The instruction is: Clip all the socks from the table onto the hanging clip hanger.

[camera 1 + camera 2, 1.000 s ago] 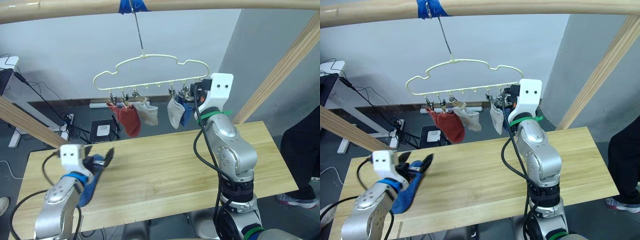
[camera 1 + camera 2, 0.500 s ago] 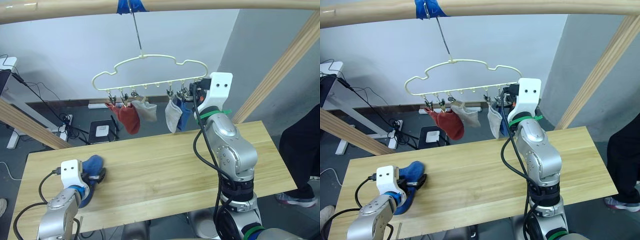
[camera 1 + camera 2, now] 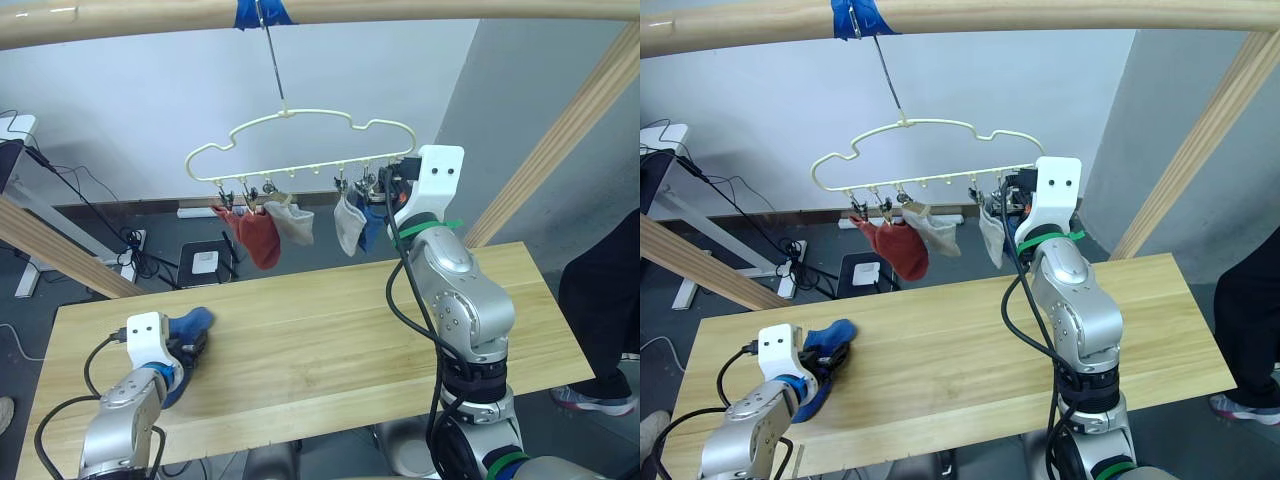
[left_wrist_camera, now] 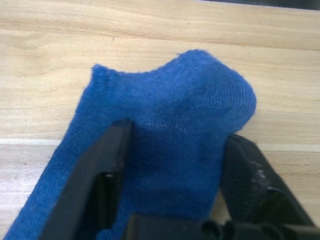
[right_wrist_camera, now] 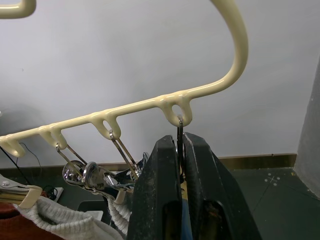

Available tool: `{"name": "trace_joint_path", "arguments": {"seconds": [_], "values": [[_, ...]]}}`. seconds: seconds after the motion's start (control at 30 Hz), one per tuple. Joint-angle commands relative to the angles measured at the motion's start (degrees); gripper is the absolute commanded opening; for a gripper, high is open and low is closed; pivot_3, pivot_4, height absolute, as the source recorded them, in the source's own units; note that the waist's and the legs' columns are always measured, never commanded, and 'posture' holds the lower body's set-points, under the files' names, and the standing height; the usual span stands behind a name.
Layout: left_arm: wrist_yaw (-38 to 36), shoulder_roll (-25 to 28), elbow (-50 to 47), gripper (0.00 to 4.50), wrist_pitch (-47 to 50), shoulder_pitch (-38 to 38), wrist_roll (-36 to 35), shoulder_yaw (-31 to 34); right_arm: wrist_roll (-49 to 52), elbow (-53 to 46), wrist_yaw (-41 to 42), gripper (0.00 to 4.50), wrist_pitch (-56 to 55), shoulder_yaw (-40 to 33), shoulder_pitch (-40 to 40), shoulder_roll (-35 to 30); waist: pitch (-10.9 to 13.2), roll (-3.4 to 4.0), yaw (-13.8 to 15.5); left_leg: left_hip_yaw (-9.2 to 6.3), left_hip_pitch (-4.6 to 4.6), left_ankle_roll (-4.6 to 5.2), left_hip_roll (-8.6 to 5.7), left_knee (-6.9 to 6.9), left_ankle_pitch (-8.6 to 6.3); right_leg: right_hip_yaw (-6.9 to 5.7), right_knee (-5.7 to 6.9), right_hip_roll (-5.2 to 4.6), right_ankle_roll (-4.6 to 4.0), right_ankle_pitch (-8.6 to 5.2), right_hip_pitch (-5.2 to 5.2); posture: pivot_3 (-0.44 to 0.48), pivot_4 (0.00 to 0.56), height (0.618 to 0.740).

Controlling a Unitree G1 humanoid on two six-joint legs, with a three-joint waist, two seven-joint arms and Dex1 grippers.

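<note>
- One blue knit ankle sock (image 4: pixel 165 145) is lying flat on the long light-wood plank table (image 3: pixel 330 340), over at the robot's left end.
- Left gripper (image 4: pixel 172 150) is sitting right down on that sock with its two black fingers (image 4: pixel 107 170) spread apart, one along each side of the fabric. So it's open and straddling the sock, not pinching it.
- Up top, the thin pale-gold wire clip hanger with the wavy top (image 3: pixel 300 150) is hanging by its long hook from a round wooden pole (image 3: pixel 400 10), under a strip of blue tape (image 3: pixel 262 12).
- Socks are already dangling off its clips: rust-red knit socks (image 3: pixel 255 235) at the robot's left end, a light grey sock (image 3: pixel 293 222) just beside them, then another light grey sock (image 3: pixel 349 228) and a second blue sock (image 3: pixel 374 224) towards the right end.
- Right gripper (image 5: pixel 181 150) is raised to the hanger's right end, and its fingers are squeezed together on the small metal end clip (image 5: pixel 179 131) hanging from the last loop of the bar.
- Somebody in dark clothes (image 3: pixel 600 320) is standing at the table's right end.
</note>
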Motion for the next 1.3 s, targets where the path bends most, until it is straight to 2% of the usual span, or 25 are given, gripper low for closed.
{"name": "trace_joint_path", "arguments": {"seconds": [0.03,0.2,0.37,0.4,0.5,0.73,0.8,1.0,1.3], "values": [[-2.09,-0.3,-1.49,1.86,0.41,0.96,-1.36,-0.52,-0.12,-1.61,0.24,0.0,-1.15,0.74,-1.1,0.48,0.0,0.0,0.01,0.0,0.0,0.0,0.0,0.0,0.0,0.0,0.0,0.0,0.0,0.0,0.0,-0.255,0.236,0.74],[-6.11,-0.05,-3.04,1.12,1.78,1.12,-3.99,-1.27,-0.26,-1.69,0.2,0.0,-1.05,0.74,-1.05,0.43,0.0,0.0,0.01,0.01,-0.01,0.0,-0.01,-0.01,0.0,0.0,-0.02,0.0,0.0,0.0,0.0,-0.258,0.237,0.74],[-10.92,1.19,-5.94,0.15,2.53,0.31,-5.96,-3.38,-0.37,-2.05,0.17,0.0,-0.84,0.79,-0.8,0.32,0.0,0.0,-0.03,0.02,-0.02,-0.01,0.0,-0.02,0.0,0.0,-0.04,0.0,0.0,0.0,0.0,-0.264,0.238,0.74],[-14.13,1.53,-8.12,0.01,2.22,-1.19,-7.26,-5.51,-0.39,-2.13,0.12,0.0,-0.79,0.8,-0.79,0.34,0.0,0.0,-0.03,0.02,-0.02,-0.01,0.0,-0.02,0.0,0.0,-0.05,0.0,0.0,0.0,0.0,-0.267,0.239,0.74],[-19.44,1.44,-12.46,0.01,2.63,-5.57,-10.34,-9.64,-0.51,-2.31,0.08,0.0,-0.68,0.76,-0.8,0.35,0.0,-0.01,0.27,-0.03,-0.07,-0.07,-0.02,-0.03,0.04,-0.06,-0.07,0.0,0.0,0.0,-0.01,-0.267,0.239,0.74],[-21.8,-0.62,-15.04,0.01,5.45,-17.23,-13.13,-16.65,-0.72,-2.87,-0.07,0.0,-0.27,0.54,-1.08,0.34,-0.03,-0.06,-0.36,0.05,-0.09,-0.1,-0.03,-0.09,0.06,-0.01,-0.18,0.02,0.0,0.0,0.0,-0.267,0.239,0.74],[-21.83,-1.9,-15.26,0.01,6.65,-20.22,-13.5,-18.98,-0.75,-3.15,-0.18,0.0,-0.13,0.47,-1.2,0.35,-0.03,-0.06,-0.5,0.03,-0.09,-0.1,-0.02,-0.15,0.06,-0.03,-0.23,0.07,0.0,0.0,-0.01,-0.292,0.236,0.74],[-17.68,-8.31,-13.05,0.01,8.66,-26.92,-12.76,-21.98,-0.9,-3.89,-0.36,0.0,0.6,-0.05,-1.7,0.29,-0.03,-0.06,-1.05,0.0,-0.2,-0.1,-0.05,-0.08,0.06,-0.03,-0.33,0.01,0.01,0.01,0.0,-0.311,0.242,0.74],[-10.98,-16.21,-7.28,0.01,6.08,-33.39,-10.77,-21.65,-0.95,-4.97,-0.54,0.0,2.31,-0.34,-2.1,0.93,-0.03,-0.06,-1.35,-0.01,-0.2,-0.09,-0.08,-0.09,0.06,-0.05,-0.34,0.06,0.01,0.01,0.0,-0.325,0.256,0.74]]}}
